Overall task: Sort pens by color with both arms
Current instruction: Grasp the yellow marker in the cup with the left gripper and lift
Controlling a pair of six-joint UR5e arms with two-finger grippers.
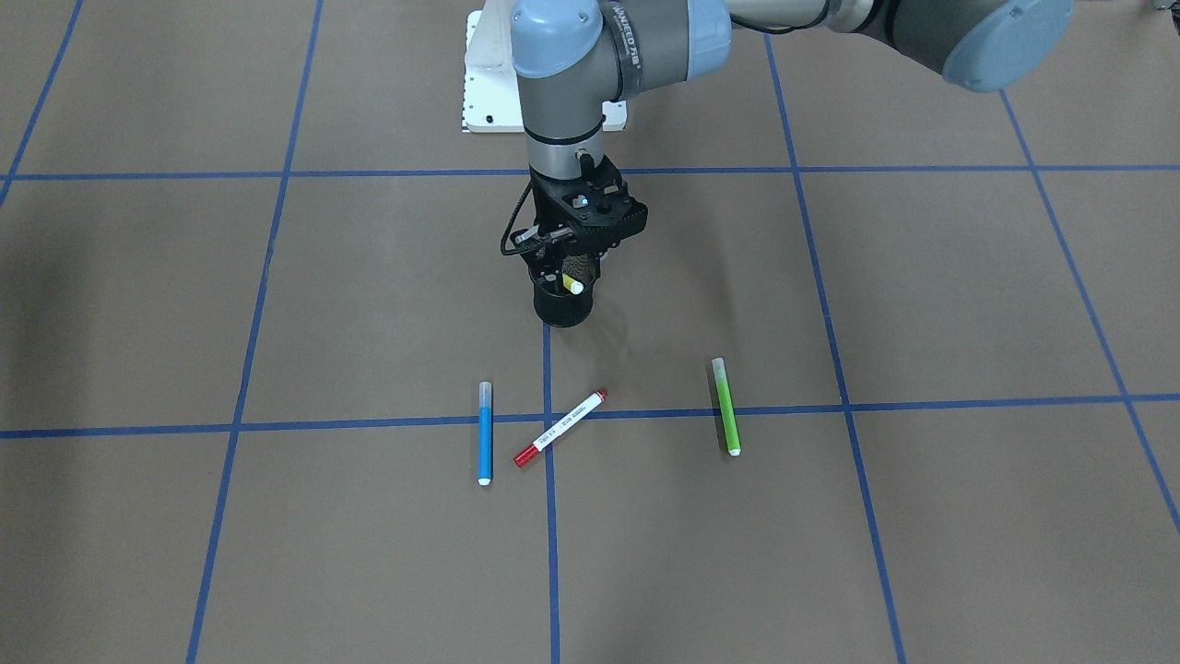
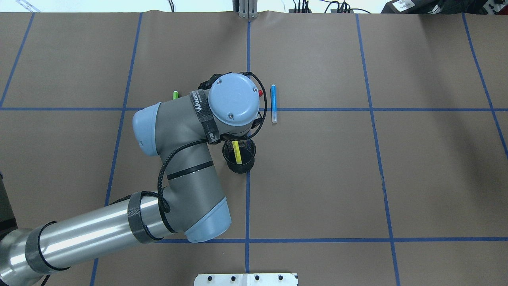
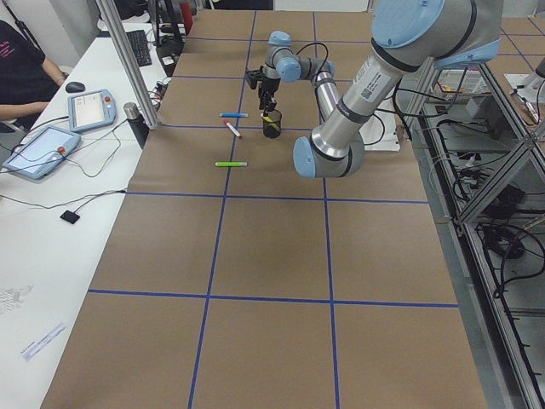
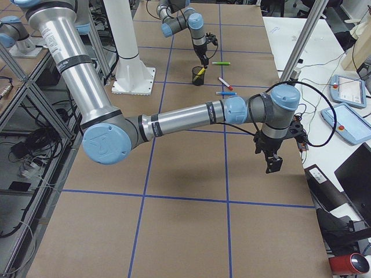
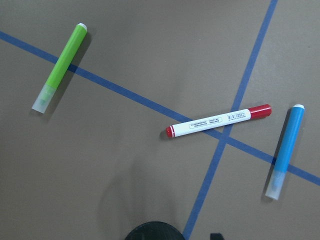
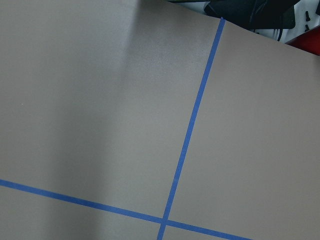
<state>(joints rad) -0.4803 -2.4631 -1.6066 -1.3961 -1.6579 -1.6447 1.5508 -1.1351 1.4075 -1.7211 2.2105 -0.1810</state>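
Left hand (image 1: pixel 567 272) sits right over the black cup (image 1: pixel 562 312) with yellow pen (image 2: pixel 237 152) inside, spread or pinching unclear; best lift straight up, clear of the rim.

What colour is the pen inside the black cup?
Yellow. The pen in the cup shows best in the overhead exterior view.

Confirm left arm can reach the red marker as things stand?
Probably yes. The left end effector hangs over the black cup; the red marker lies flat in the open just beyond, nothing between.
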